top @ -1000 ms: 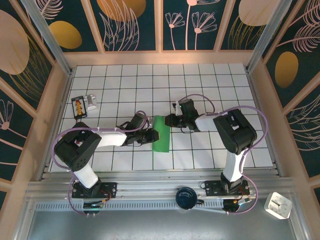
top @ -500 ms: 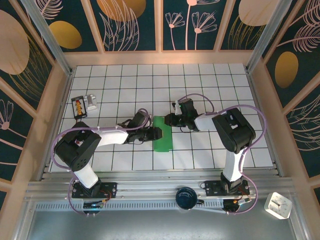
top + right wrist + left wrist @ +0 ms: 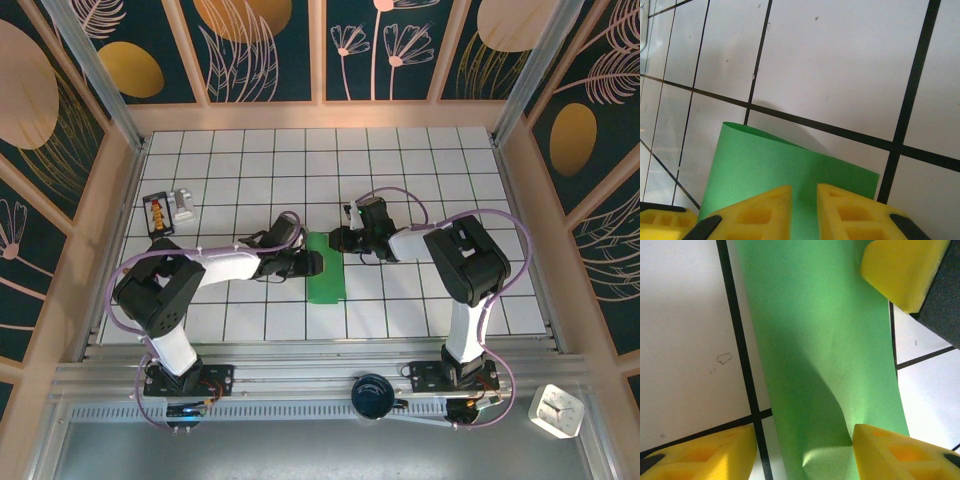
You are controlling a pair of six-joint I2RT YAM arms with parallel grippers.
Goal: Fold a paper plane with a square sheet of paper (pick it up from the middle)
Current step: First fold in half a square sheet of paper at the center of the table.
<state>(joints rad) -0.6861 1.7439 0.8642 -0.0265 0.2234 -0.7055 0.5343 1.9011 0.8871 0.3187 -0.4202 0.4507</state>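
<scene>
At centre | left hand [image 3: 802, 454] open astride square sheet of paper [image 3: 815, 340] (folded) | right hand [image 3: 804, 210] nearly closed

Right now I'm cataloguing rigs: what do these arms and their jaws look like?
The left arm and right arm have black joints, white links and lilac cables looping alongside. The jaws carry yellow pads moulded with hollow pockets.

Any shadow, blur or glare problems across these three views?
Top external: evenly lit and sharp, the green paper clear. Left wrist: a dark shadow band crosses the paper, with a bright patch at its lower end; the yellow fingers look soft. Right wrist: grid lines crisp, paper's curled edge shadows the tile.
</scene>
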